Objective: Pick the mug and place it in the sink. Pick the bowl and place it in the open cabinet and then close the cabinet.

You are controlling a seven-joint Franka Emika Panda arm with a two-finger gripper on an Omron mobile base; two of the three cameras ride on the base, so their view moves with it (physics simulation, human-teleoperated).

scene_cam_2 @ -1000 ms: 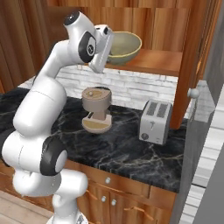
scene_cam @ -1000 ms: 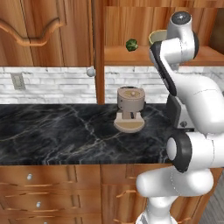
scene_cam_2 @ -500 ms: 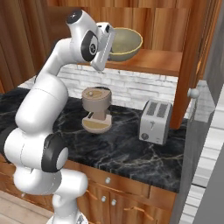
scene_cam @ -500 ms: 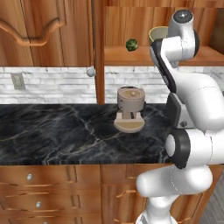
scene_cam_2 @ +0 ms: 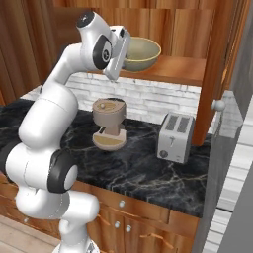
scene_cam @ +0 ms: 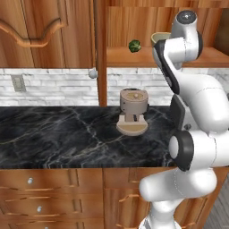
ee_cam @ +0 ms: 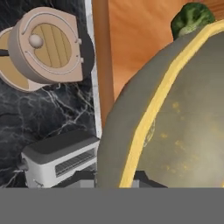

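Bowl (scene_cam_2: 141,53) sits on the wooden shelf (scene_cam_2: 183,71) of the open cabinet (scene_cam: 134,27), tilted with its mouth leaning toward the front and its wide axis not level with the shelf; in the right base view its olive-beige wall and cream rim stand just beside the white hand of the arm; in the hand view the rim (ee_cam: 153,109) runs as a yellowish arc from the lower middle to the upper right, with the bowl's inside to the right of it. Pincer (ee_cam: 131,180) is at the near rim of the bowl, one dark finger to either side of the rim at the bottom of the hand view; the jaws stand narrowly apart with the rim between them, but I cannot tell whether they press on it or have let go. A small piece of green broccoli (scene_cam: 134,45) lies on the same shelf to the left of the bowl, near it; in the hand view it peeks out just past the bowl's far edge. Below on the black marble tabletop (scene_cam: 58,134) a tan coffee grinder (scene_cam: 133,112) stands upright; a silver toaster (scene_cam_2: 174,137) stands to its right. The cabinet door (scene_cam_2: 217,74) hangs open at the right.
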